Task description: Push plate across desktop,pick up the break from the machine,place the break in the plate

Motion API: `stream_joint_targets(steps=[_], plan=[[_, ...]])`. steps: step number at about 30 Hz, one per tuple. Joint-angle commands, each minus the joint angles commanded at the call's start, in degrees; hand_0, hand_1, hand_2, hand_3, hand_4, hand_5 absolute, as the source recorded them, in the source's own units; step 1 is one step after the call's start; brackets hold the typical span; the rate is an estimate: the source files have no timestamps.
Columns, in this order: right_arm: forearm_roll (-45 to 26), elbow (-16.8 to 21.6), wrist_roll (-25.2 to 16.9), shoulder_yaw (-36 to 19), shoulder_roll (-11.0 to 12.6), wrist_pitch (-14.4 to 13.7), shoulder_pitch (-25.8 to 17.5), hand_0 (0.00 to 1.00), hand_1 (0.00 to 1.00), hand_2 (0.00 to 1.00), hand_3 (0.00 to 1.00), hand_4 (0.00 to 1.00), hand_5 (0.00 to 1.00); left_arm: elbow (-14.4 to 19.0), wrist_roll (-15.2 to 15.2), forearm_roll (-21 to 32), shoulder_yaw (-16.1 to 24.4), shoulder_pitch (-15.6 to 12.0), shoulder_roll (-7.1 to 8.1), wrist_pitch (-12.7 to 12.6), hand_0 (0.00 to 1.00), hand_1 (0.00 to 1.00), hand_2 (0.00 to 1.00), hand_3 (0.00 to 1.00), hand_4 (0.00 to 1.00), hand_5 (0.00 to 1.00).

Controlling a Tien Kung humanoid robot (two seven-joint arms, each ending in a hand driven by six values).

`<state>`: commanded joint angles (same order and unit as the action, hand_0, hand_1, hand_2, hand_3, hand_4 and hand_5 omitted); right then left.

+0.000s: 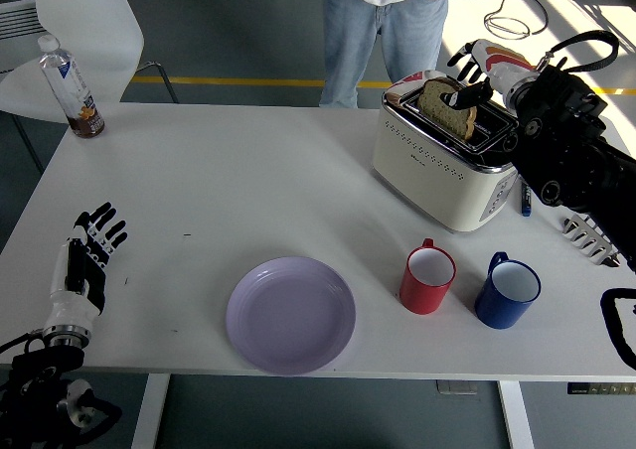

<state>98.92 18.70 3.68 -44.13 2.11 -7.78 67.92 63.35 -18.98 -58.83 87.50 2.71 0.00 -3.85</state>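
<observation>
A lilac plate lies near the table's front edge, left of centre. A cream toaster stands at the back right with a slice of brown bread sticking up from its slot. My right hand reaches over the toaster, its dark fingers at the bread's top right edge; I cannot tell whether they grip it. My left hand hovers over the table's front left, fingers spread and empty, well left of the plate.
A red mug and a blue mug stand in front of the toaster. A bottle stands at the far left corner. A pen and a white rack lie right of the toaster. A person stands behind the table.
</observation>
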Motion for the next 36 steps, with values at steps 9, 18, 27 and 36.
stream_joint_targets(steps=[9,18,27,36], plan=[[-0.81,-1.83,0.24,1.82,-1.08,0.30,-0.07,0.605,0.575,0.570,0.700,0.812,0.245,-0.27,-0.04,0.07,-0.92,-0.04,0.00,0.10,0.809,0.806,0.880,0.797,0.527,0.998],[-2.95,-4.01,0.44,4.17,-2.11,-0.07,-0.10,0.673,0.636,0.623,0.727,0.808,0.254,-0.52,-0.07,0.10,-1.58,-0.31,0.00,0.09,0.808,0.806,0.880,0.796,0.527,0.998],[-7.06,-4.33,0.49,5.96,-2.11,-1.16,-0.32,0.536,0.562,0.559,0.682,0.790,0.239,-0.65,-0.14,0.06,-1.66,-0.45,0.00,0.06,0.809,0.806,0.879,0.796,0.528,0.998],[-11.06,-4.75,0.49,6.74,-2.11,-5.18,-0.42,0.341,0.404,0.472,0.533,0.585,0.002,-0.82,-0.16,0.13,-1.69,-0.38,0.00,0.05,0.809,0.805,0.879,0.795,0.527,0.998]])
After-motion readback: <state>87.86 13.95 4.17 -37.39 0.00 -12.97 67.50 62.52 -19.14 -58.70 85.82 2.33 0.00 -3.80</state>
